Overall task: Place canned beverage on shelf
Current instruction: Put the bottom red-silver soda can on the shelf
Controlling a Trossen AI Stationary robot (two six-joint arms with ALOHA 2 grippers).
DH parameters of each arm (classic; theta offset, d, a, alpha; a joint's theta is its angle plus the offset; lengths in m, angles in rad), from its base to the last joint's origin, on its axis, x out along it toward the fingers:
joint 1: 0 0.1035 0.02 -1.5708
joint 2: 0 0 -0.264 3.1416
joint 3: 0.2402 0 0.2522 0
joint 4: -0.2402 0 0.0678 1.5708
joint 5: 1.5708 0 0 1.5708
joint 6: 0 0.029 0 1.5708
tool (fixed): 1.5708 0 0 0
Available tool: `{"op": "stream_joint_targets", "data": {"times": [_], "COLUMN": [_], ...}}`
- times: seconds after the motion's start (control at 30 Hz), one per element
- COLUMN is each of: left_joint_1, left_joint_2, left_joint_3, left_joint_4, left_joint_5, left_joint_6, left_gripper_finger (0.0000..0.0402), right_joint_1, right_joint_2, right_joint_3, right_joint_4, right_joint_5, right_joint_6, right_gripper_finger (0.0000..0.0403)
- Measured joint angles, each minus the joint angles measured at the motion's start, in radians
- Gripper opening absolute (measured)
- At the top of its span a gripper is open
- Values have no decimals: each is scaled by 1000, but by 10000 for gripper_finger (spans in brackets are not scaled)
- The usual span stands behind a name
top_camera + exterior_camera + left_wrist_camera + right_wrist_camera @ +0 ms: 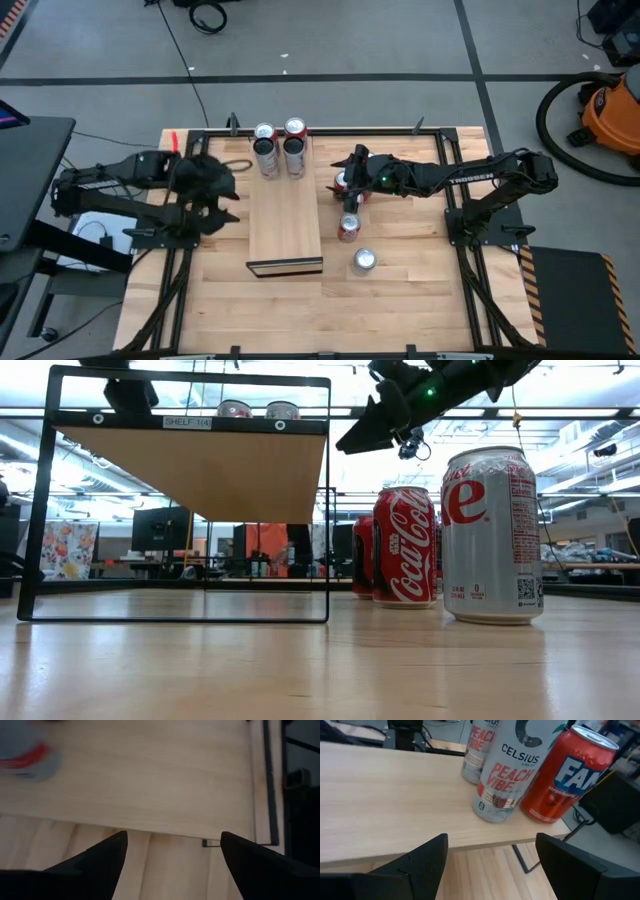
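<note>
The shelf (285, 225) is a long pale wood board on a black frame (180, 460) at the table's middle. Several cans (279, 147) stand upright on its far end. The right wrist view shows two Celsius cans (507, 770) and a red can (565, 775) among them. My right gripper (345, 170) hovers open and empty just right of the shelf, above a red can (341, 184) that stands on the table. My left gripper (225, 195) hovers open and empty at the shelf's left edge; it also shows in its own wrist view (172, 837).
A Coca-Cola can (405, 547) and a silver Diet Coke can (492, 535) stand on the table right of the shelf; in the high view they are the red can (348, 228) and the silver can (364, 261). The shelf's near half is bare wood.
</note>
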Motion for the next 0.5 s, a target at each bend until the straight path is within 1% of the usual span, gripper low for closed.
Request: {"op": "stream_joint_targets", "data": {"times": [0.03,0.13,0.27,0.33,0.4,0.5], "left_joint_1": [-19,-74,-127,-148,-165,-181], "left_joint_2": [-7,-15,-17,-17,-17,-17], "left_joint_3": [-21,-70,-120,-140,-158,-173], "left_joint_4": [25,77,117,126,144,142], "left_joint_5": [0,1,-15,-50,-91,-142], "left_joint_6": [0,14,57,59,59,57], "left_gripper_finger": [327,323,323,322,322,322], "right_joint_1": [3,25,59,72,88,142], "right_joint_2": [0,1,1,1,0,2], "right_joint_3": [3,37,82,116,141,174], "right_joint_4": [-6,-60,-245,-332,-407,-540], "right_joint_5": [9,83,121,102,44,5], "right_joint_6": [5,49,126,194,275,383], "right_gripper_finger": [312,312,312,312,312,312]}}
